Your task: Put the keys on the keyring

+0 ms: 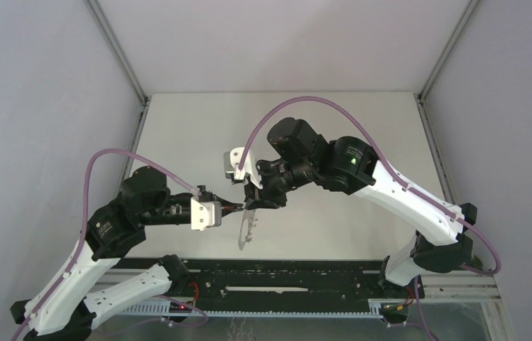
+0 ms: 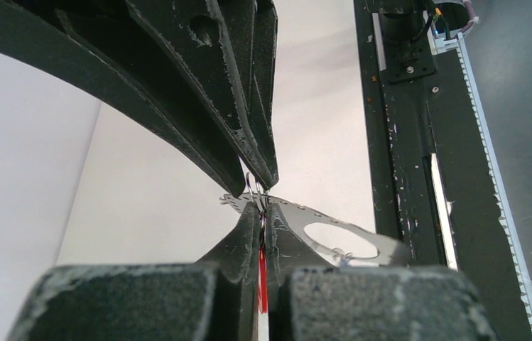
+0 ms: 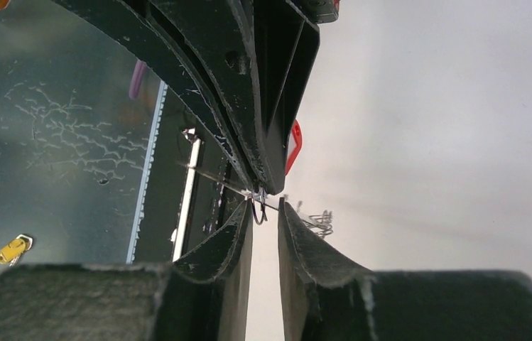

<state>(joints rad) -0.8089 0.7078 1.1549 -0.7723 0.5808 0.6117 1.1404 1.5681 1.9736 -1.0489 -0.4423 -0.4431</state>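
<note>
Clerk: Item one, left gripper (image 2: 263, 213). Its fingers were pressed together on the red-headed key (image 2: 263, 280), which showed as a red sliver between the pads. In the right wrist view the red head stuck out beside those fingers.

Checker: Item two?

Clerk: Right gripper (image 3: 266, 206). Its fingers stood a narrow gap apart around small wire loops (image 3: 257, 207), at the spot where the two grippers met tip to tip. Whether they clamped the wire could not be told.

Checker: Keyring?

Clerk: Keyring (image 2: 291, 213). It was off the table (image 1: 334, 121), hanging in the air just below the meeting fingertips, with its rim right at the left tips. What bore it, the right fingers or the key, was not clear.

Checker: State of the job?

Clerk: Judged to be midway through threading the first key. Done: red-headed key and keyring were both lifted and brought together. Not shown: the red-headed key hanging free on the ring, so that step could not be entered as complete. Blue-headed key: not seen at either gripper. By that reckoning it was yet to be fetched and threaded, leaving well over half the task.
</note>
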